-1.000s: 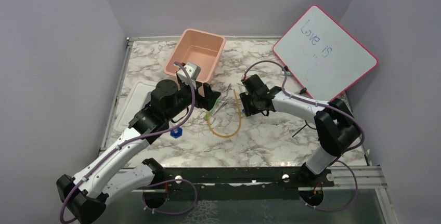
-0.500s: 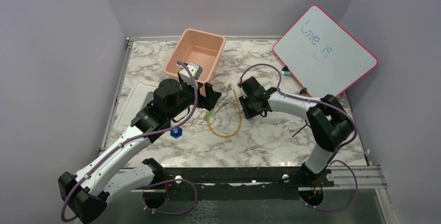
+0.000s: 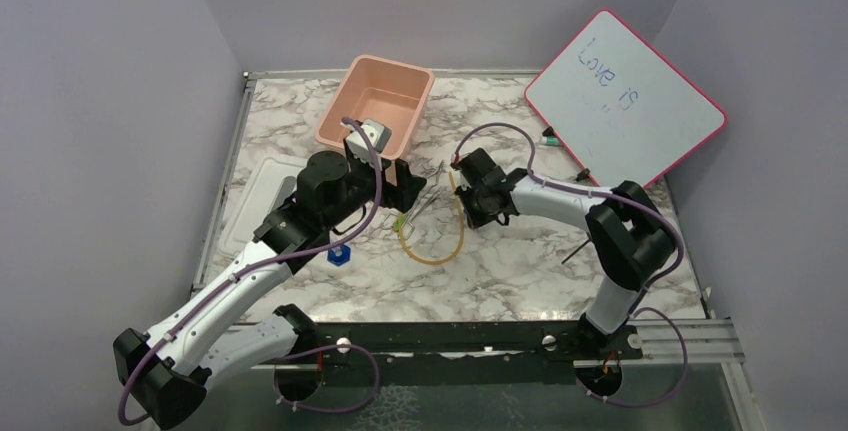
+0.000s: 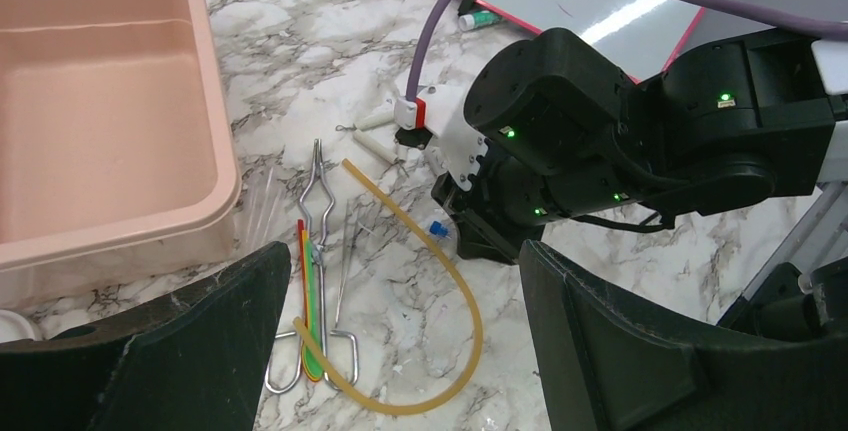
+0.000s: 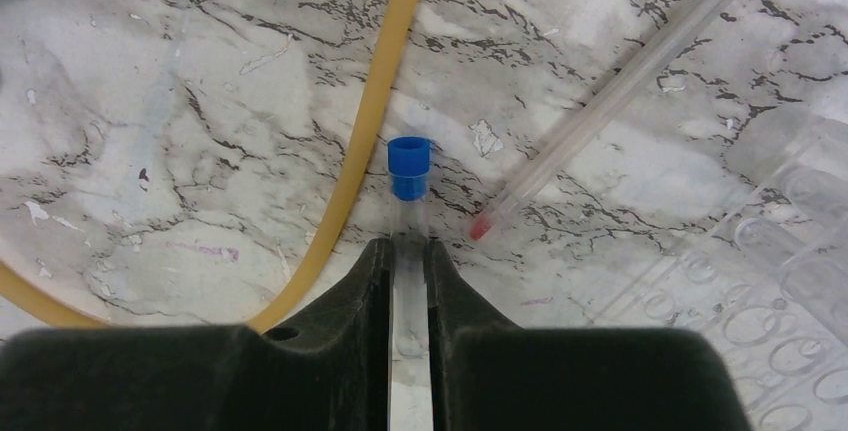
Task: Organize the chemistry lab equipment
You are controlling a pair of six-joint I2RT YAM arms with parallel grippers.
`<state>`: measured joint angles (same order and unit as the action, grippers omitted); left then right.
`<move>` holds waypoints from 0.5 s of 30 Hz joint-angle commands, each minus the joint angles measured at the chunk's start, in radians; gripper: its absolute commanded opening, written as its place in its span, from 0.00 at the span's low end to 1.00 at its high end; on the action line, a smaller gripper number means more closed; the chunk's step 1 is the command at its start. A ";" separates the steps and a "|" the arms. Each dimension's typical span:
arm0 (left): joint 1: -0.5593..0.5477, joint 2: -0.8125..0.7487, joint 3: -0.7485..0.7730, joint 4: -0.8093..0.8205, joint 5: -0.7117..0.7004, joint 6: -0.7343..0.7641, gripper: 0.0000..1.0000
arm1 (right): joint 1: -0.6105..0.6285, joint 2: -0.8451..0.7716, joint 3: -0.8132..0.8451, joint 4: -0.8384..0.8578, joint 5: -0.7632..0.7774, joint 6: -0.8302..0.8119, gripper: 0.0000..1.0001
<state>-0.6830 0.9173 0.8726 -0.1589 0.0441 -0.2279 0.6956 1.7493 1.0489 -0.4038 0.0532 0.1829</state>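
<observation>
Now, right gripper point(image 5: 410, 251): fingers pinching the clear, blue-capped vial point(image 5: 409, 186), which lies flat just right of the amber tube point(image 5: 375, 121).
Left gripper point(image 4: 403, 271): spread wide, holding nothing, hovering left of the tube over the tongs point(image 4: 318, 241).
Risk: the slick, round vial may slip or swing when lifted, and the fingers could snag the tube.

Inventory: one amber rubber tube point(image 5: 372, 121), one metal tongs point(image 4: 317, 183), one blue-capped vial point(image 5: 409, 166), one pink tub point(image 3: 395, 91), one whiteboard point(image 3: 625, 96) (red-framed).
</observation>
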 commanded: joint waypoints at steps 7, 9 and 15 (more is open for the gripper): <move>-0.004 0.015 -0.020 0.075 0.083 -0.025 0.87 | 0.010 -0.308 -0.119 0.298 -0.046 0.088 0.12; -0.004 0.015 -0.023 0.097 0.110 -0.043 0.87 | 0.010 -0.384 -0.161 0.387 -0.090 0.129 0.12; -0.004 0.036 -0.022 0.167 0.201 -0.141 0.91 | 0.010 -0.549 -0.255 0.669 -0.161 0.300 0.13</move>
<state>-0.6830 0.9386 0.8551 -0.0818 0.1482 -0.2867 0.7006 1.2663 0.8425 0.0193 -0.0334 0.3405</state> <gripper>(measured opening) 0.890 0.173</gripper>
